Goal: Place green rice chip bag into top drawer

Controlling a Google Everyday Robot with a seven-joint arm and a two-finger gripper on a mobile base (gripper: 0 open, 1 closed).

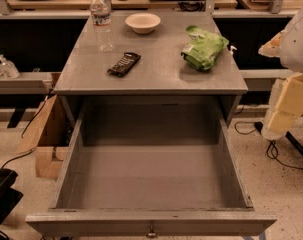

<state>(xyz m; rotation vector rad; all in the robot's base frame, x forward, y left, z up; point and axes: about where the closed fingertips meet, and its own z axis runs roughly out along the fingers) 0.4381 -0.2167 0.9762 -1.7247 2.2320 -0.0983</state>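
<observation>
The green rice chip bag (204,48) lies wrinkled on the right side of the grey tabletop (156,76). The top drawer (151,184) is pulled fully out towards me, with nothing inside. Its front board has a small metal knob (151,231) at the middle. My white and tan arm (293,69) comes in at the right edge. My gripper (272,45) is beyond the table's right edge, level with the bag, apart from it and holding nothing.
On the tabletop are a flat black snack packet (124,64), a clear water bottle (102,21) and a white bowl (143,22). A cardboard box (46,134) stands left of the drawer. Cables (273,151) lie on the floor at the right. A black object (2,189) is at the bottom left.
</observation>
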